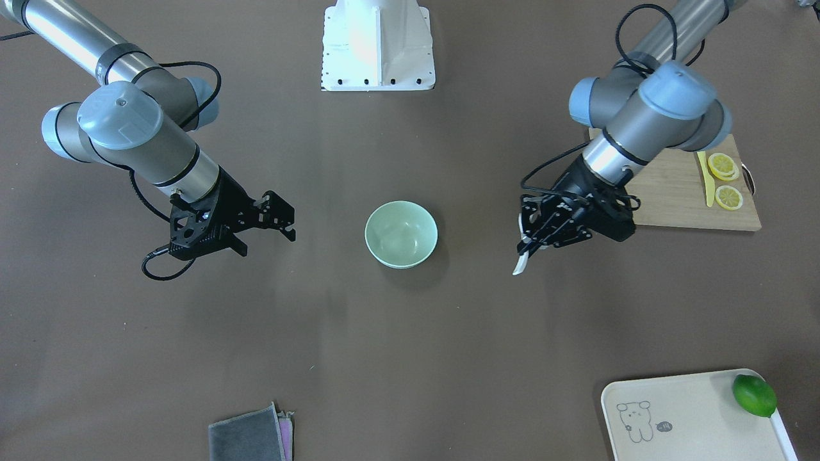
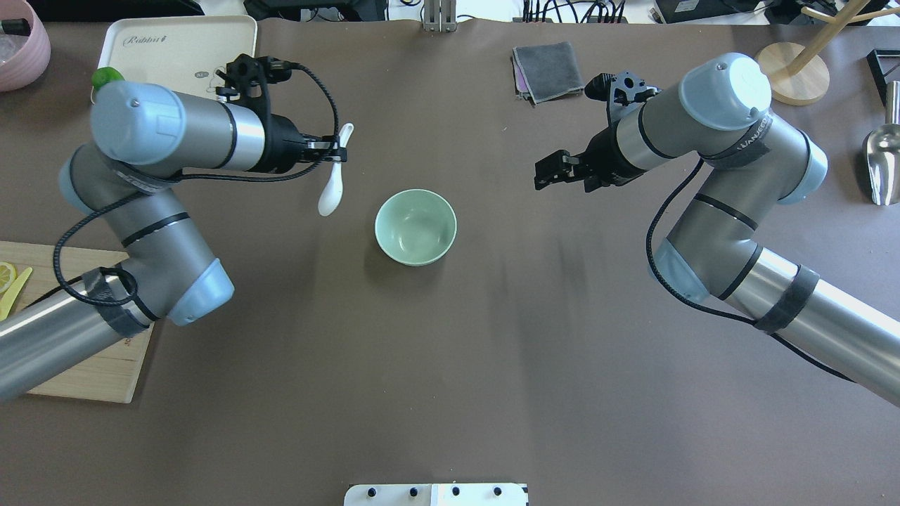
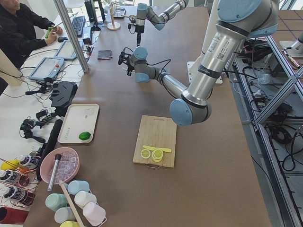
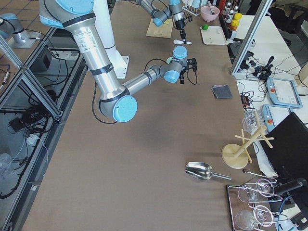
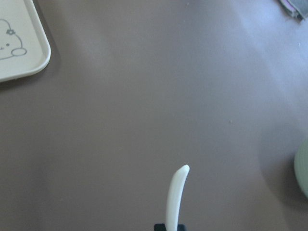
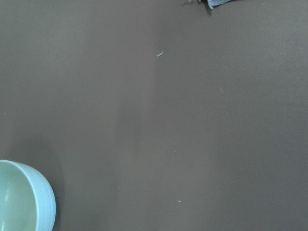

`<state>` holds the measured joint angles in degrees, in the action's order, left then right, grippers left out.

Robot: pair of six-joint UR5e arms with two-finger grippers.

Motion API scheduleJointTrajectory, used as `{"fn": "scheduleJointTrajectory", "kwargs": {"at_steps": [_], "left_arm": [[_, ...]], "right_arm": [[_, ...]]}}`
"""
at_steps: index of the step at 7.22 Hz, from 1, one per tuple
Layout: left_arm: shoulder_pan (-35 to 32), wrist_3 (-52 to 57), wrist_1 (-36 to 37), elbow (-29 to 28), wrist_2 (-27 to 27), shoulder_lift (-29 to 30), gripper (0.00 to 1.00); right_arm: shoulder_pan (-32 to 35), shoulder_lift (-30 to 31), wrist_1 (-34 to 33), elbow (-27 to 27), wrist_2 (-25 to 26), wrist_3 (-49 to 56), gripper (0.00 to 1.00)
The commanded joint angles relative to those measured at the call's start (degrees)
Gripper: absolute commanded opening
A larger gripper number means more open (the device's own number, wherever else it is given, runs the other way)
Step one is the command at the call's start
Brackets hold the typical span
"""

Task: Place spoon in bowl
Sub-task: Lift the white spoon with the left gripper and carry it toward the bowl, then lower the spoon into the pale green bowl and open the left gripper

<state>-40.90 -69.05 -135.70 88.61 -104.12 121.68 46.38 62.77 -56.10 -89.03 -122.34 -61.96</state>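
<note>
The pale mint-green bowl [image 1: 401,234] stands empty at the table's middle; it also shows in the overhead view [image 2: 415,226]. My left gripper [image 2: 337,150] is shut on the white spoon [image 2: 330,195], holding it in the air to the left of the bowl and apart from it. The scoop points toward my base. The front view shows the spoon [image 1: 521,262] below the gripper [image 1: 537,240]. The left wrist view shows the spoon's handle [image 5: 175,192] and the bowl's edge [image 5: 303,175]. My right gripper [image 2: 545,172] is open and empty, right of the bowl.
A wooden cutting board [image 1: 672,192] with lemon slices and a yellow knife [image 1: 707,179] lies under my left arm. A cream tray [image 1: 692,416] holds a lime [image 1: 754,395]. A grey cloth [image 2: 548,70] lies at the far side. A metal scoop [image 2: 882,161] lies far right.
</note>
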Motion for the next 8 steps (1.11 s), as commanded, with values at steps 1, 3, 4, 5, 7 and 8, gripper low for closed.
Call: {"fn": "scheduleJointTrajectory", "kwargs": {"at_steps": [1, 3, 4, 5, 7, 8], "left_arm": [[7.1, -7.3, 2.9, -3.0, 12.8, 6.5, 0.00], [9.5, -7.5, 2.4, -6.9, 18.9, 8.7, 0.00], [9.6, -7.2, 2.3, -7.1, 18.9, 8.3, 0.00], [10.0, -7.1, 2.3, -7.1, 19.0, 8.1, 0.00], [10.6, -7.1, 2.3, -7.7, 19.2, 7.9, 0.25], [10.9, -5.0, 2.5, -8.2, 19.4, 7.3, 0.91]], "right_arm": [[3.7, 2.2, 0.0, 0.0, -4.0, 3.6, 1.00], [5.4, 3.8, 0.1, -0.1, -5.5, 5.2, 1.00], [5.3, 3.8, 0.1, 0.0, -5.5, 5.2, 1.00], [5.3, 3.8, 0.1, 0.0, -5.5, 5.2, 1.00], [5.3, 3.8, 0.1, 0.0, -5.5, 5.2, 1.00], [5.3, 3.8, 0.1, 0.0, -5.3, 5.2, 1.00]]}}
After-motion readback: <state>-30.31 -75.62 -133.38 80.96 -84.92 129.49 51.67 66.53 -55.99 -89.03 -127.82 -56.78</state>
